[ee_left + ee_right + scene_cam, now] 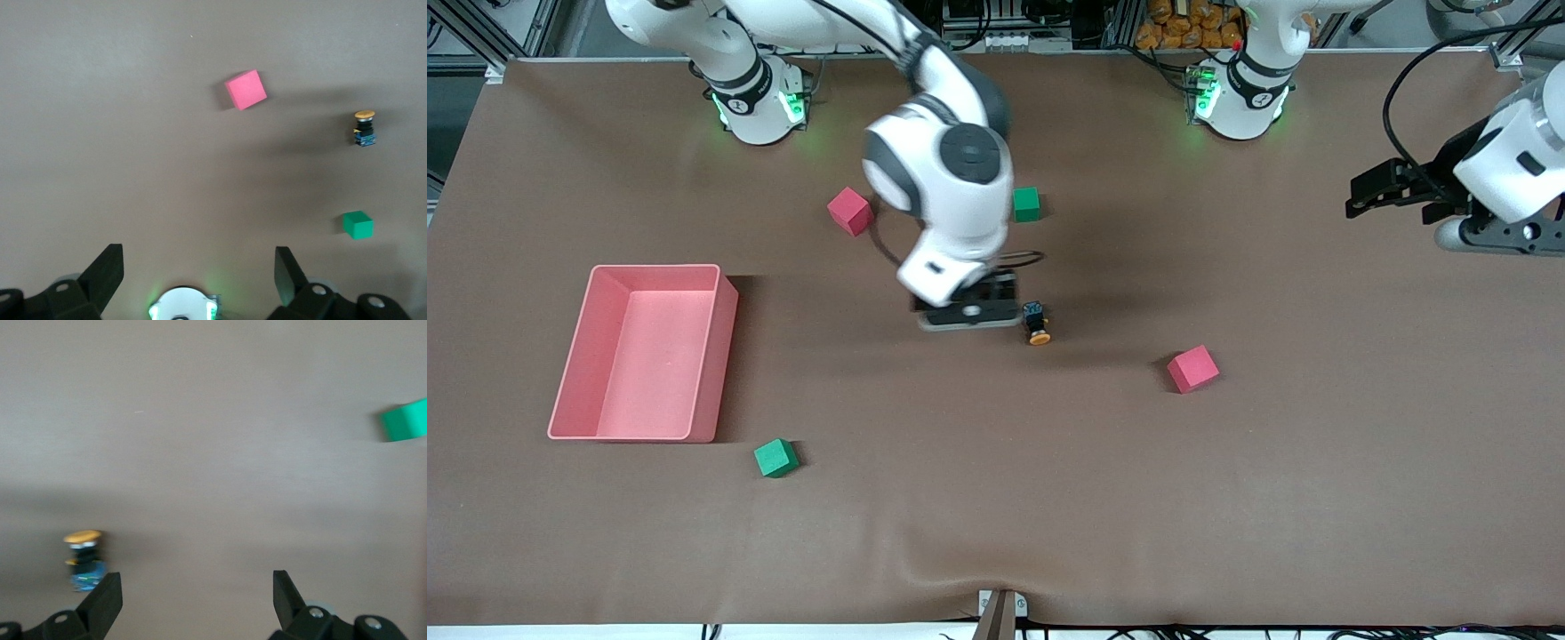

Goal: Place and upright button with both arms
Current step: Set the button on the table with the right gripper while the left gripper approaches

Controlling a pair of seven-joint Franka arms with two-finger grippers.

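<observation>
The button (1037, 324) lies on its side on the brown table near the middle, its orange cap toward the front camera. My right gripper (969, 313) hangs high over the table, toward the right arm's end. In the right wrist view the gripper (197, 580) is open and empty, and the button (83, 560) lies just outside one fingertip (110, 587). My left gripper (1356, 197) waits in the air over the left arm's end of the table. It is open and empty in the left wrist view (199, 267), where the button (364, 127) shows far off.
A pink bin (711, 356) stands toward the right arm's end. Red cubes (849, 211) (1192, 368) and green cubes (1027, 204) (775, 458) lie scattered around. One green cube (405, 420) shows in the right wrist view. A red cube (245, 89) and a green cube (357, 225) show in the left wrist view.
</observation>
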